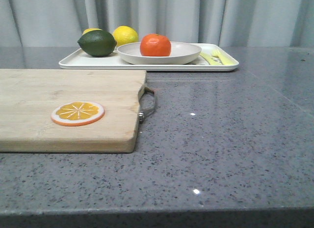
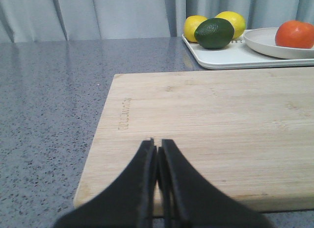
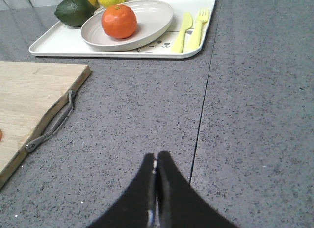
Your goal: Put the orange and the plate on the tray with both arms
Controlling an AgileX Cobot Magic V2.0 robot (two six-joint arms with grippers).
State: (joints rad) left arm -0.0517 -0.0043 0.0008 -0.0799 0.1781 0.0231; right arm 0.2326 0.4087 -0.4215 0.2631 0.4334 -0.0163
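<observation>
The orange sits in the off-white plate, and the plate rests on the long white tray at the back of the table. They show in the left wrist view as the orange, plate and tray, and in the right wrist view as the orange, plate and tray. My left gripper is shut and empty over the wooden board. My right gripper is shut and empty over the grey table. Neither arm shows in the front view.
A wooden cutting board with a metal handle lies front left, bearing a flat orange slice disc. On the tray stand a dark green lime, two lemons and yellow utensils.
</observation>
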